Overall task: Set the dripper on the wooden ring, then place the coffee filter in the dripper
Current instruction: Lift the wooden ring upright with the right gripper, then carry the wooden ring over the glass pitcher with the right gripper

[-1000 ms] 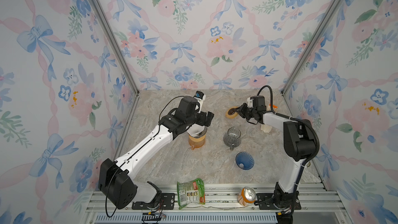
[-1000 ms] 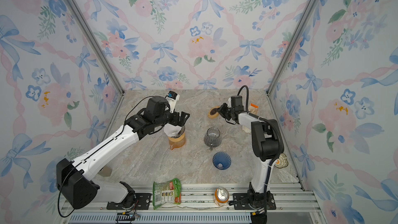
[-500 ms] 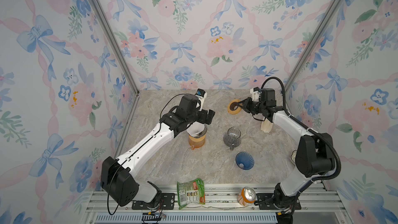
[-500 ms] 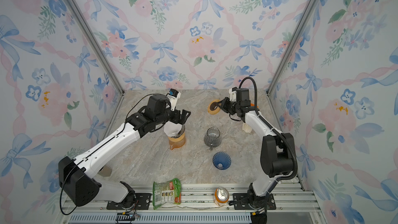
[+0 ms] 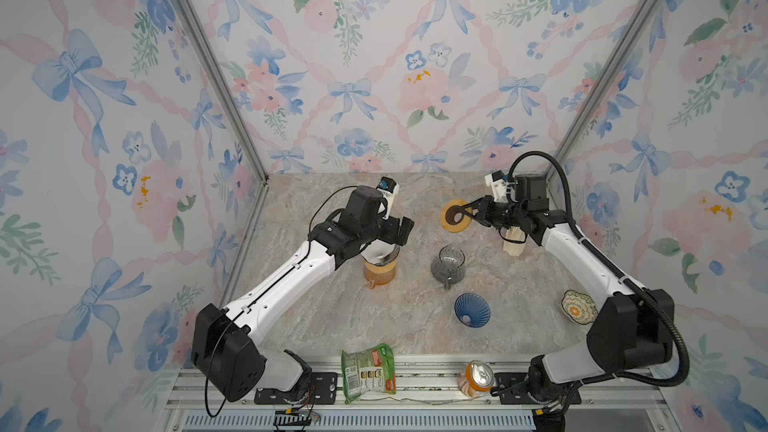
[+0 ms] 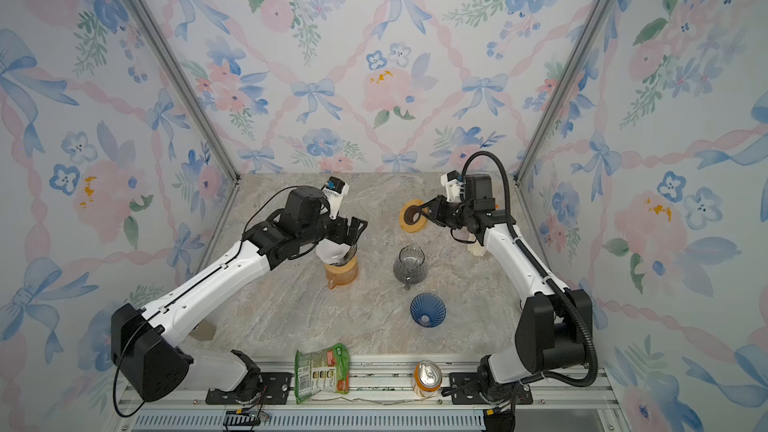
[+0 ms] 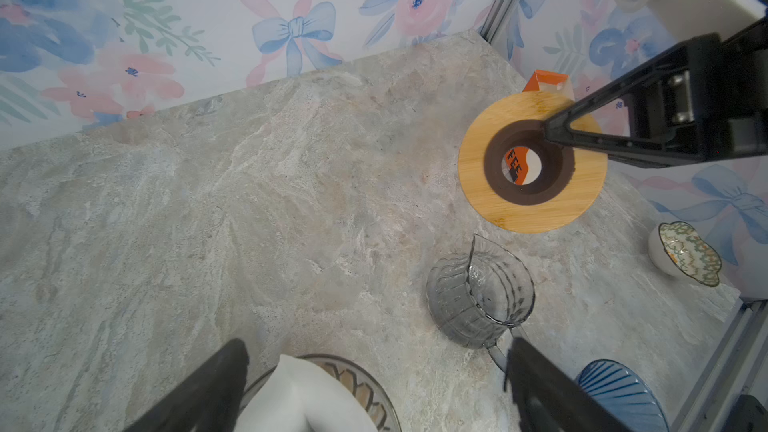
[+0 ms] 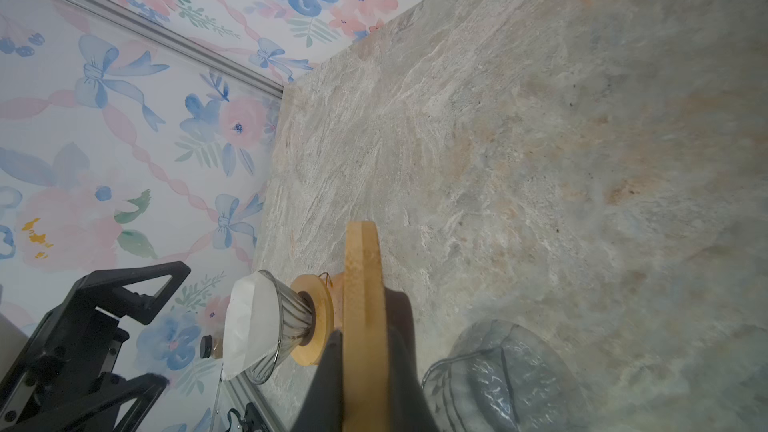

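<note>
**STATUS: FILTER SEATED IN DRIPPER; RIGHT TOOL PINCHING RING**

In a top view the left arm hides most of the dripper (image 5: 394, 253). Only the white coffee filter (image 5: 376, 251) and the amber vessel (image 5: 378, 274) beneath it show clearly. The left wrist view cuts the filter and dripper off at its edge.

The left tool (image 7: 374, 363) is spread wide just above the filter and touches nothing. The filter sits upright inside the dripper.

Further right, the right tool (image 5: 468, 214) pinches the wooden ring (image 5: 455, 227), held tilted above the table (image 5: 332, 317). A cream ridged object (image 5: 513, 243) is half hidden behind the right arm and cannot be identified.

Since one second ago the right arm has unfolded outward, uncovering the patterned bowl (image 5: 577, 307). The ring stays gripped.
</note>
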Controlling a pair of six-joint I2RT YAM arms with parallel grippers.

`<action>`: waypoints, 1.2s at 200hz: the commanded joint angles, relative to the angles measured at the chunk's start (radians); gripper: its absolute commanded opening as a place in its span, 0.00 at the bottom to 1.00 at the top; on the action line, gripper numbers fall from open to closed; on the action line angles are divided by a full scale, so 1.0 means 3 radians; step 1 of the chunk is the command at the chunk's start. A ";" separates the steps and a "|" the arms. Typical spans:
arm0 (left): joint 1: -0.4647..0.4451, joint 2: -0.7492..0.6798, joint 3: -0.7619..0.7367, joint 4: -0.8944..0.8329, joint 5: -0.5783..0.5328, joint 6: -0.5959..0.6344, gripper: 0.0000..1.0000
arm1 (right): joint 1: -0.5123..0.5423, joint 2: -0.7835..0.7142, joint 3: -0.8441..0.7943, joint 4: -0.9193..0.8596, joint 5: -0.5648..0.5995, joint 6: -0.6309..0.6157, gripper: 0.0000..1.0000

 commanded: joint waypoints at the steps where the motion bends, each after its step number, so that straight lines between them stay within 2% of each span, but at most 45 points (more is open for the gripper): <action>1: -0.0030 -0.0121 -0.0077 0.0047 0.0033 0.0027 0.98 | 0.0010 -0.0194 -0.0140 -0.0161 -0.0190 -0.0094 0.00; 38: -0.0086 -0.0180 -0.0148 0.0048 0.0023 0.0007 0.98 | 0.0010 -0.0357 -0.0454 -0.0077 -0.0343 -0.0009 0.00; 109: -0.0203 -0.0367 -0.0331 0.0048 -0.0065 -0.0077 0.98 | 0.0010 -0.0493 -0.1155 0.0633 -0.0468 0.0367 0.00; 111: -0.0204 -0.0368 -0.0336 0.0048 -0.0066 -0.0079 0.98 | 0.0010 -0.0495 -0.1176 0.0648 -0.0562 0.0383 0.00; 130: -0.0238 -0.0387 -0.0372 0.0047 -0.0091 -0.0096 0.98 | 0.0010 -0.0447 -0.1319 0.0898 -0.0630 0.0485 0.00; 186: -0.0284 -0.0399 -0.0385 0.0048 -0.0145 -0.0116 0.98 | -0.0060 -0.0326 -0.1485 0.1115 -0.0653 0.0525 0.01; 240: -0.0282 -0.0329 -0.0332 0.0047 -0.0139 -0.0108 0.98 | -0.0122 -0.0221 -0.1532 0.1096 -0.0647 0.0504 0.08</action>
